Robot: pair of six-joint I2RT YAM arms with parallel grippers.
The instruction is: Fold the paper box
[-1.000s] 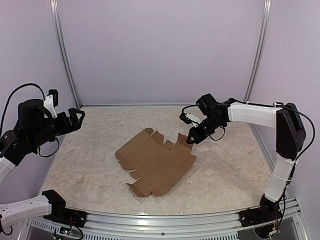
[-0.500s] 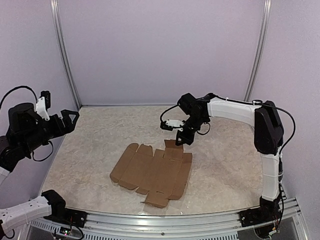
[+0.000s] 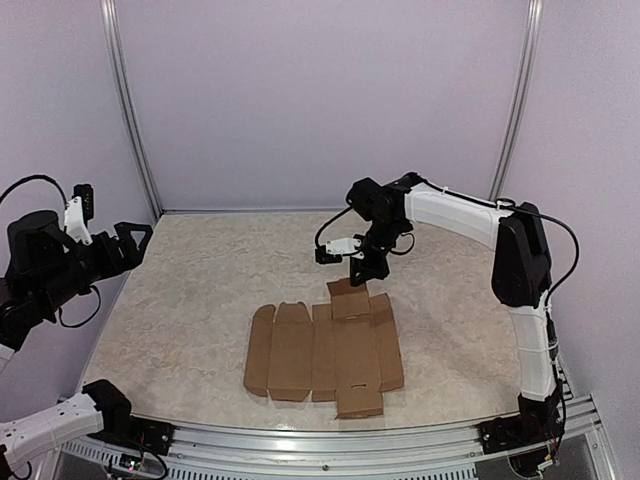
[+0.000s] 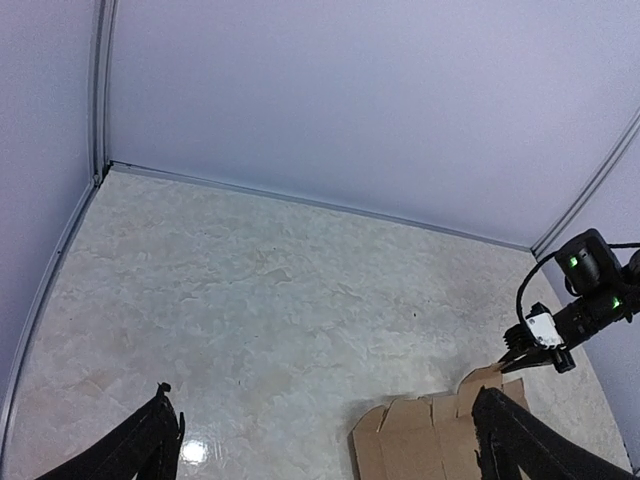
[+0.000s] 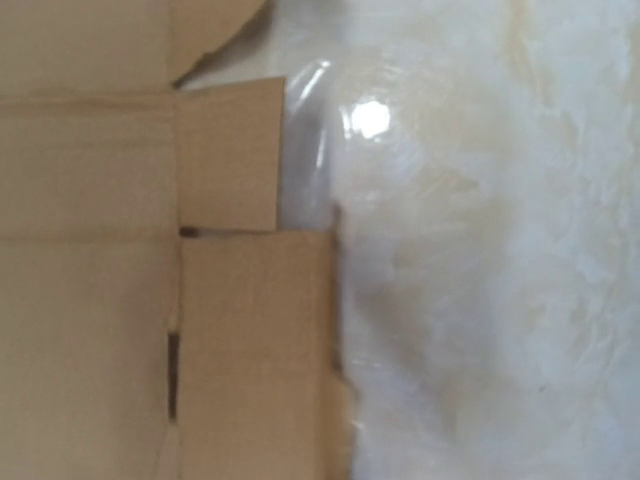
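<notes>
The paper box (image 3: 325, 350) lies unfolded and flat on the desk (image 3: 200, 290), near the front edge and a little right of the middle. Its brown panels run side by side from left to right; one tab juts toward the near rail and a short flap juts away toward the back wall. Seen from the right wrist, the cardboard (image 5: 100, 300) fills the left half of the view – two flaps at different depths with a thin dark slot beside them – and the pale marbled surface with a spot of glare fills the rest.

The right tool (image 3: 366, 272) points down at the far flap, right at its edge. Its jaws are too dark and small to tell whether they are parted or pinching the cardboard, and the wrist view shows no fingers at all.

The left tool (image 3: 137, 245) hangs well off to the left, above the desk's left edge and far from the sheet – spread wide and holding nothing. In its own camera the two black fingers (image 4: 150, 445) sit at the bottom corners, with the sheet (image 4: 440, 440) low between them
</notes>
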